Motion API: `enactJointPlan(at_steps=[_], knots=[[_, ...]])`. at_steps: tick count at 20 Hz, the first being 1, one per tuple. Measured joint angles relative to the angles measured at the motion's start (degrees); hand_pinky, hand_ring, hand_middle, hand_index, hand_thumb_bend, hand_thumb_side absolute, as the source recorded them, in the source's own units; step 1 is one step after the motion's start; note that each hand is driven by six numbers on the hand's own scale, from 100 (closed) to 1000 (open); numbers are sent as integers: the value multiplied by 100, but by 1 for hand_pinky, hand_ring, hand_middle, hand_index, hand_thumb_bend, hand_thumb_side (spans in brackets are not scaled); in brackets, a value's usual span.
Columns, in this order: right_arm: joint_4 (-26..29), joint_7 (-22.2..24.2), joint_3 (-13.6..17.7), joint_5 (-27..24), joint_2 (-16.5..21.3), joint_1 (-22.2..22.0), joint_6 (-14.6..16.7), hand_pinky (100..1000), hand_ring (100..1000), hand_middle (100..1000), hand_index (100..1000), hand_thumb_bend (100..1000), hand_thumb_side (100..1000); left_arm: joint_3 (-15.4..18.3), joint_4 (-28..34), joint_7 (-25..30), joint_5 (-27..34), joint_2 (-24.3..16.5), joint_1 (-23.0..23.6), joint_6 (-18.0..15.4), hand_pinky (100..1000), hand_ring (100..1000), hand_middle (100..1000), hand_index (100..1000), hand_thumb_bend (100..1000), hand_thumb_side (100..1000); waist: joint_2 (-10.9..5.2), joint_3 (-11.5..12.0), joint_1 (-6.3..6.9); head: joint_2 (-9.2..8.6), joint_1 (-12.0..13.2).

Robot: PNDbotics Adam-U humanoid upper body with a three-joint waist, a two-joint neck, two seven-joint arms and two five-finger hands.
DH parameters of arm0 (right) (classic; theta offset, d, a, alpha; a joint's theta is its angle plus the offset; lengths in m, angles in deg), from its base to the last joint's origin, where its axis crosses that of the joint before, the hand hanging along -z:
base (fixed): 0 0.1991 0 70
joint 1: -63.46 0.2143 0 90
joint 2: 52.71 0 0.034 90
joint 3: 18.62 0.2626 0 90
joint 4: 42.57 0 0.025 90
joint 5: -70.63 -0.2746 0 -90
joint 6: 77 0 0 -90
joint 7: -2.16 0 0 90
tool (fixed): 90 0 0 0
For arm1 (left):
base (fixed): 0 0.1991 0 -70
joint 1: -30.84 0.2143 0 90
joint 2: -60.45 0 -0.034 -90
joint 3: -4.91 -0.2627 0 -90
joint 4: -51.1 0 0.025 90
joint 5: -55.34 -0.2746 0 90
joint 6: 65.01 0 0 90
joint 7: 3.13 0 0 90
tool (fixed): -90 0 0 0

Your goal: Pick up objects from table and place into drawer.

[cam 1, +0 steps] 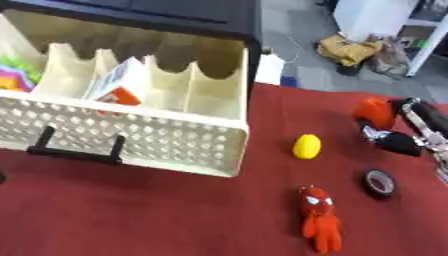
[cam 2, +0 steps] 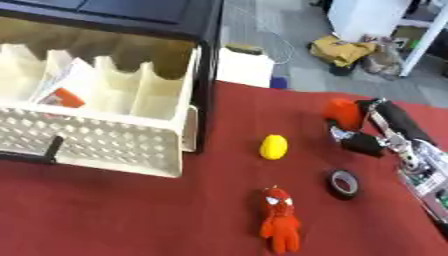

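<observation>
Right hand (cam 2: 354, 135) comes in from 3 o'clock, low over the red bench (cam 1: 157, 210). Its black fingers (cam 2: 363, 144) are curled around an orange object (cam 2: 344, 113); I cannot tell whether that object is lifted or touching the cloth. Left hand does not show in either view.

Drawer (cam 1: 131, 135), cream plastic with a perforated front and a black handle (cam 1: 74, 150), is pulled open at 10 o'clock. It is split by dividers into narrow compartments. 1 compartment holds a white and orange packet (cam 1: 118, 87) leaning at a slant; something green and pink (cam 1: 13, 75) sits at the far left end.

On the bench, well apart from the drawer:
- yellow ball (cam 1: 306, 146), near centre, between the drawer and the hand.
- black tape roll (cam 1: 380, 182), lying flat at 4 o'clock, just below the hand.
- red plush figure (cam 1: 320, 220), lying flat at 5 o'clock, head toward the drawer.
</observation>
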Motion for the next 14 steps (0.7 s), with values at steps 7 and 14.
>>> enactJointPlan(at_steps=[7, 14], knots=[[404, -117, -37, -69, 57, -56, -52, 806, 780, 372, 671, 144, 563, 32, 0, -29, 47, 0, 44, 32, 382, 428, 449, 851, 139, 1000, -150, -83, 4, 96, 48], [891, -161, -79, -226, 174, -103, -82, 799, 769, 363, 663, 153, 589, 63, 0, -64, 98, 0, 101, 79, 384, 431, 450, 851, 143, 1000, -336, -239, 47, 200, 111]])
